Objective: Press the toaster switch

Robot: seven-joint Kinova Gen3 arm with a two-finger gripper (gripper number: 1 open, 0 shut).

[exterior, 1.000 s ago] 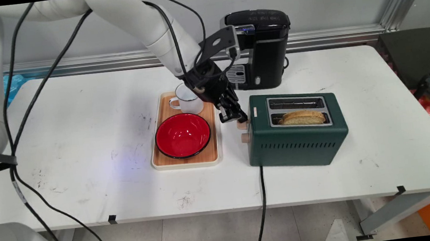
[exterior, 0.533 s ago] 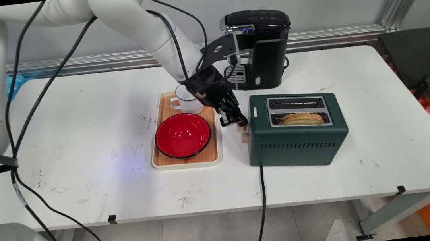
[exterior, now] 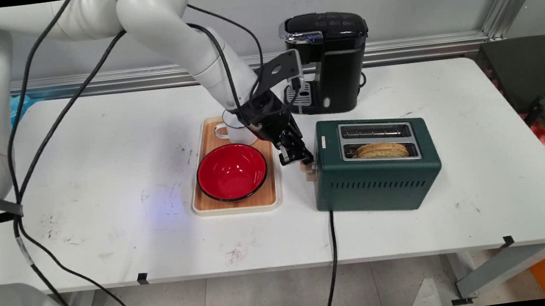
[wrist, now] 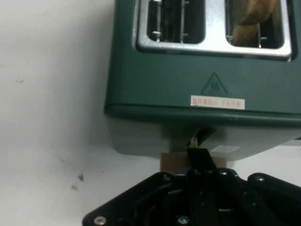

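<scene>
One end effector point(exterior: 298, 156) is meeting your green toaster point(exterior: 376, 171).
You are seeing its fingers drawn together, pressing the wooden lever point(wrist: 175, 163) at the toaster's end.

The toaster point(exterior: 376, 167) has a matt dark green body, like painted metal; around its slots sits a shiny bare-metal plate point(exterior: 377, 139), and its lever knob point(wrist: 175, 164) looks like pale wood. The bread point(exterior: 382, 149) in one slot has a rough, dry brown crust. The tray point(exterior: 265, 199) shows a wood-grain floor with a smooth cream rim; the red bowl point(exterior: 232, 171) is glossy; the white mug point(exterior: 237, 131) looks like enamel. The coffee machine point(exterior: 333, 60) is glossy black plastic with chrome trim. The table point(exterior: 104, 191) is smooth white, scuffed with dark marks. The gripper point(exterior: 298, 158) is matt black.
</scene>
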